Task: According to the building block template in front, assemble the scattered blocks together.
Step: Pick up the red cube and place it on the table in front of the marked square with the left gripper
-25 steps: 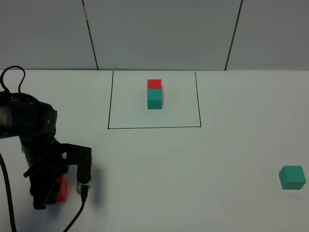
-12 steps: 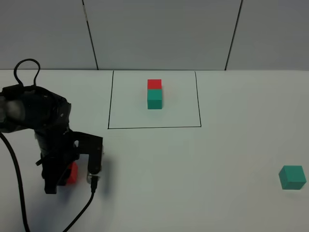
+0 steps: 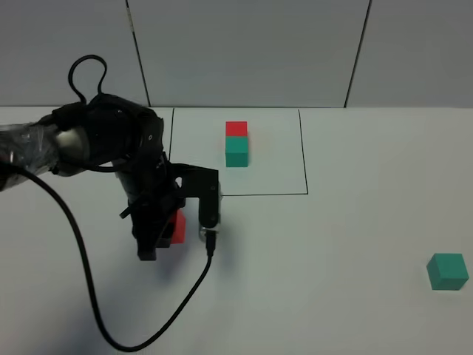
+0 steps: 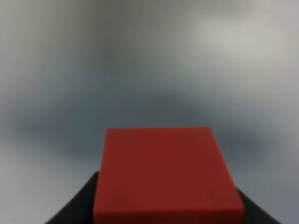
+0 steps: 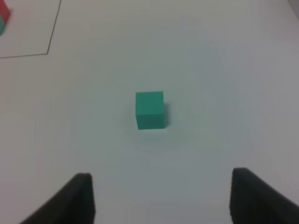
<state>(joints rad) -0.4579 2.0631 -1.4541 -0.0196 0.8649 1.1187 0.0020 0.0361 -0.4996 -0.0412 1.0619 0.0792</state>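
**Left pincer** (image 3: pixel 165 234): closed on the red cube (image 3: pixel 177 226), just outside the frame's (image 3: pixel 236 195) near-left corner.
- High view: arm and cable hide most of the cube.
- Left wrist view: the cube (image 4: pixel 167 179) fills the lower picture, one flat face up, edges square to the dark fingertips (image 4: pixel 77 210). Everything behind it is blurred.

**Right pincer** (image 5: pixel 163 198): open, nothing between its jaws. It shows in the right wrist view only, not in the high view.

**Teal cube** (image 3: pixel 447 271): alone on the counter (image 3: pixel 332 244), well apart from the frame, beyond its near-right corner.
- Right wrist view: the cube (image 5: pixel 150 109) sits ahead of the open jaws, untouched.
- Being a cube, it has no long axis.

**Template** (image 3: pixel 236 144): inside the frame, toward its far edge. Red and teal touch. The pair's long axis runs far to near, with red at the far end.
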